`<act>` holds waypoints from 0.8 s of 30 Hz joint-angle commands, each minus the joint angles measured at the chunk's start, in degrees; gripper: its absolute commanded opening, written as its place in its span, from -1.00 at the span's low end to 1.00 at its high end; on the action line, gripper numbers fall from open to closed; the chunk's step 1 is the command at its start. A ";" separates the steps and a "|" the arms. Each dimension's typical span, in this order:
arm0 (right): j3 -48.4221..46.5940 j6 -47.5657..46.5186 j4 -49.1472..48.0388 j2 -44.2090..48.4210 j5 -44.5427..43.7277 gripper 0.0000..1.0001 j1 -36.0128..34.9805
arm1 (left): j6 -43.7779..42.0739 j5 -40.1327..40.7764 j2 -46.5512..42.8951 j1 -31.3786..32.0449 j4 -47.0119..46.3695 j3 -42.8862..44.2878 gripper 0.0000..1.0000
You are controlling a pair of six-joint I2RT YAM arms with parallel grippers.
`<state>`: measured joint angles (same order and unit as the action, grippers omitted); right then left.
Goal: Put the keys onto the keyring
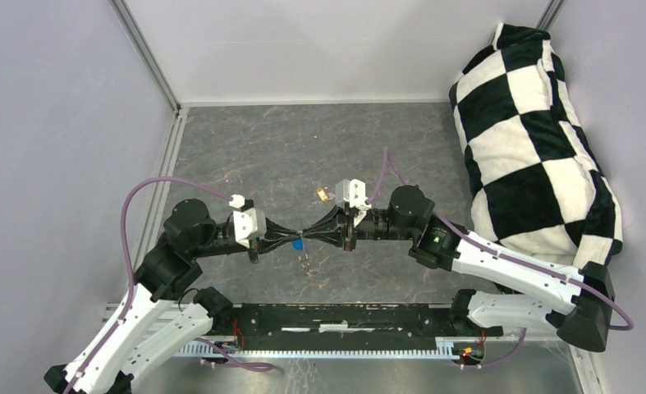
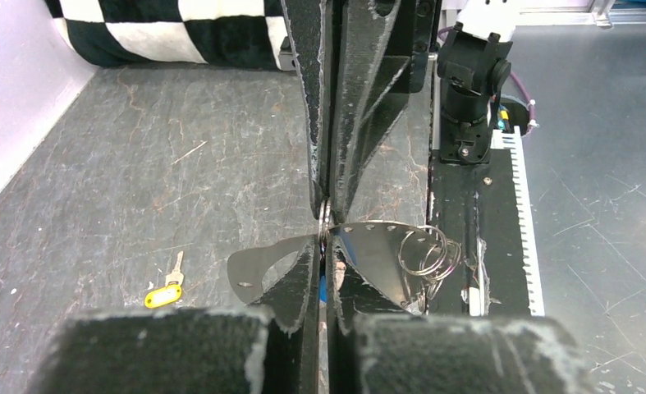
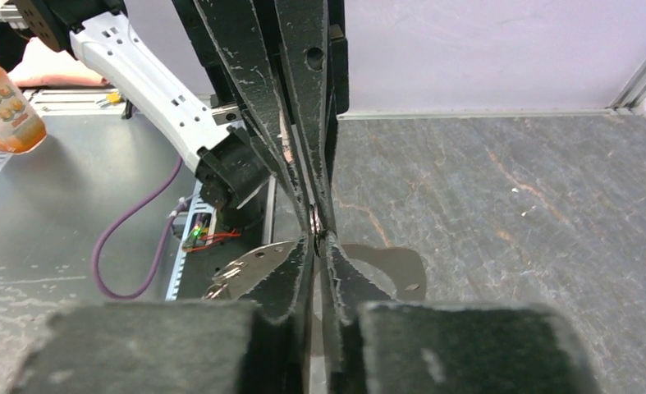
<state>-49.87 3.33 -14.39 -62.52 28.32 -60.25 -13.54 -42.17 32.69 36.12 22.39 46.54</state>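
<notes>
Nearest, low in the overhead view, the two arm bases sit by a black rail (image 1: 336, 320). From there the arms reach in and meet tip to tip at frame centre. The left gripper (image 1: 291, 233) has its jaws together, and so does the right gripper (image 1: 314, 233). Both look clamped on the keyring (image 2: 373, 246), the thin silver band that fans out either side of the fingers in both wrist views. A cluster of small wire rings (image 2: 426, 250) hangs from the band at centre right of the left wrist view.

The blue key (image 1: 299, 244) shows just under the meeting tips. In the left wrist view a sliver of blue sits in the slit between the left fingers, and I cannot tell whether it is pinched or only hanging there. Farther on, the gold key (image 2: 165, 289) lies flat on the tabletop (image 1: 245, 148), well apart from the band, at lower left of the left wrist view. At the back right lies a checkered cushion (image 1: 533, 139).

The step in hand, I'd say, is threading the blue key. One grip should simply anchor the band while the other works. Neither should twist against the other, because two clamps this close could bend the thin metal or flick the key away.

There is no writing I can read. An orange bottle (image 3: 3, 103) at upper left of the right wrist view carries print too blurred to make out.
</notes>
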 commanded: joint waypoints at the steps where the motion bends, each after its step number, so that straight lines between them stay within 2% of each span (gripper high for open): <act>1: -5.98 -3.18 6.92 -0.55 2.42 -0.69 -0.37 | -0.25 1.51 0.06 0.09 -0.93 2.09 -0.96; 4: -11.12 -9.40 18.01 -1.57 1.89 -0.43 -0.31 | -4.57 1.52 0.17 0.09 2.84 2.54 -0.96; 8: -17.71 -15.86 30.11 -4.12 2.22 -0.27 -0.31 | -11.82 0.42 1.60 0.09 8.71 4.26 -0.96; 14: -28.23 -22.19 43.30 -10.29 3.58 -0.25 -0.31 | -13.57 0.08 3.12 0.09 11.36 5.62 -0.96; 24: -34.48 -25.30 49.36 -15.58 4.38 -0.29 -2.38 | -13.62 0.12 3.34 0.09 10.55 5.23 -0.96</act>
<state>-80.68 -19.68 31.73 -76.84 31.44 -61.32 -25.02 -41.47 35.90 36.12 34.37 49.56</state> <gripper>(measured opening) 0.360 0.043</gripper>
